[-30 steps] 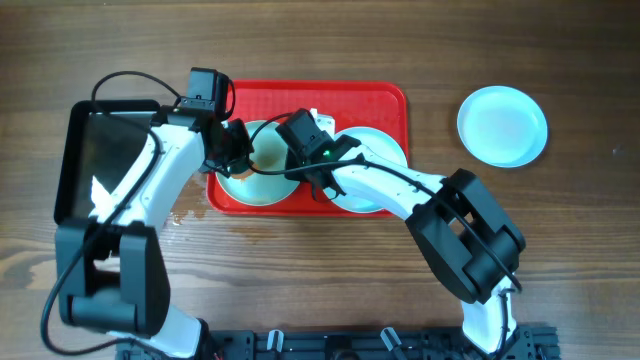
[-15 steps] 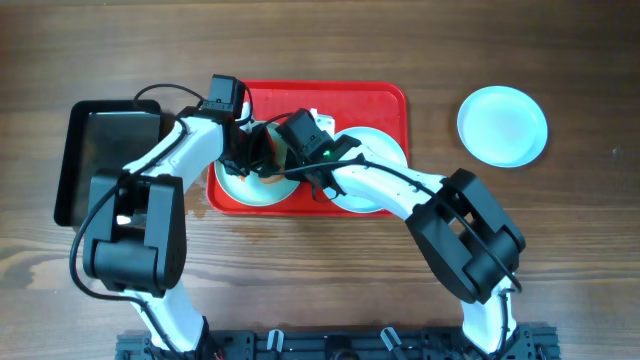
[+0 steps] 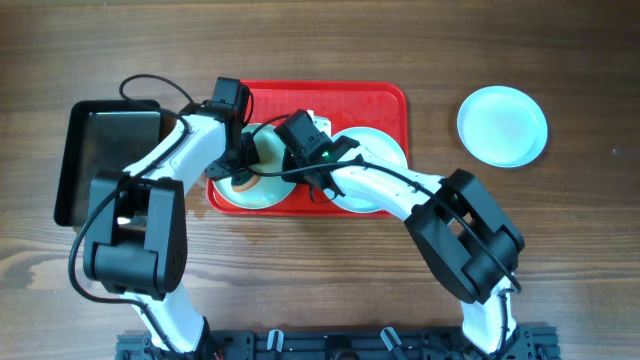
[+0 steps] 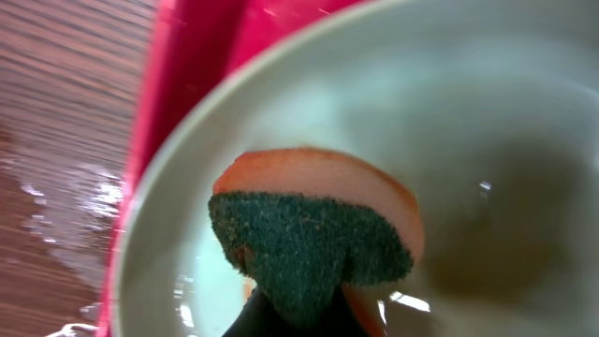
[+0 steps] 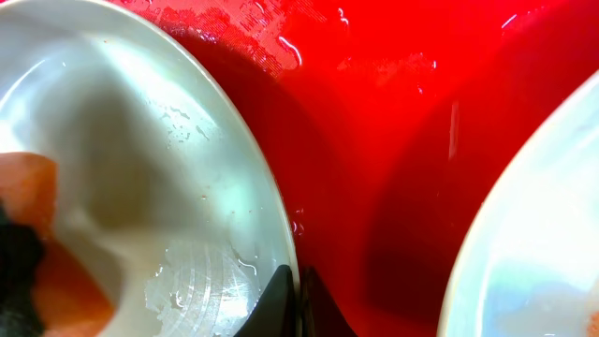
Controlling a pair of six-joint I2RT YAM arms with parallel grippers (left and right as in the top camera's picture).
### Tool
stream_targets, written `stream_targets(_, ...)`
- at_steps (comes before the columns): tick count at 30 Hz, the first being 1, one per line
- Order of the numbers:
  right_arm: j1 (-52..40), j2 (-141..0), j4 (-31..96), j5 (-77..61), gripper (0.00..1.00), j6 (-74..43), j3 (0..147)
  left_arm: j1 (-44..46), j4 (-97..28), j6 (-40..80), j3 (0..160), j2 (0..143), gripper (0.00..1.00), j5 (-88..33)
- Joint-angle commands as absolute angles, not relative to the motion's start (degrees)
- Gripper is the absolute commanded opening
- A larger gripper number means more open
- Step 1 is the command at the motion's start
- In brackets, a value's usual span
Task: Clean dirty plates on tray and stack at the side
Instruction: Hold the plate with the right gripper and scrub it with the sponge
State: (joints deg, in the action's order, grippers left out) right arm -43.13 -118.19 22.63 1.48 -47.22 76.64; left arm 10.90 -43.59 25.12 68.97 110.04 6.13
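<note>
On red tray [image 3: 372, 100], left end effector [image 3: 241, 166] clenching sponge [image 4: 310, 245] on plate [image 4: 473, 131], right end effector [image 5: 294, 298] pinching rim.

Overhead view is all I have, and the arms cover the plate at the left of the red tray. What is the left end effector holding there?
Observer: The left end effector grips a sponge, green scouring face toward its camera, orange foam behind, inside the left plate.
Operator: Is the right one gripping anything?
Observer: Yes, the right end effector pinches that plate's rim, fingertips shut across its edge.
Operator: Is the tray dry?
Observer: No, the tray shows water droplets and a wet sheen beside the plate.
</note>
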Motion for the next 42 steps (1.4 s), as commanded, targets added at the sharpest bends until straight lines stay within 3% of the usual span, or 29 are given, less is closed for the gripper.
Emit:
stream_targets(1,-42.7,-119.8,23.2,3.4,0.04,-46.2,76.3,9.8,-44.7,24.4,66.7,113.0,0.04,18.1)
stream_targets(7,-42.7,-119.8,23.2,3.3,0.04,-46.0,76.3,9.9,-47.7,24.4,68.2,107.5,0.04,16.5)
stream_targets(12,-42.7,-119.8,23.2,3.3,0.04,-46.0,76.3,9.9,-43.1,24.4,68.8,98.9,0.04,-2.0)
stream_targets(16,-42.7,-119.8,23.2,3.3,0.04,-46.0,76.3,10.0,-38.4,24.5,68.6,100.1,0.04,-13.1)
stream_targets(26,-42.7,-119.8,23.0,2.9,0.04,-46.0,76.3,13.4,-32.3,27.7,68.6,112.6,0.04,-13.1)
stream_targets(29,-42.7,-119.8,23.0,2.9,0.04,-46.1,76.3,13.3,-32.8,27.6,68.6,114.7,0.04,-10.2)
stream_targets(37,-42.7,-119.8,23.1,2.9,0.04,-46.0,76.3,11.9,-46.4,27.4,68.6,114.7,0.04,16.4)
stream_targets(42,-42.7,-119.8,23.1,2.9,0.04,-46.1,76.3,10.6,-50.1,27.5,68.6,114.7,0.04,18.5)
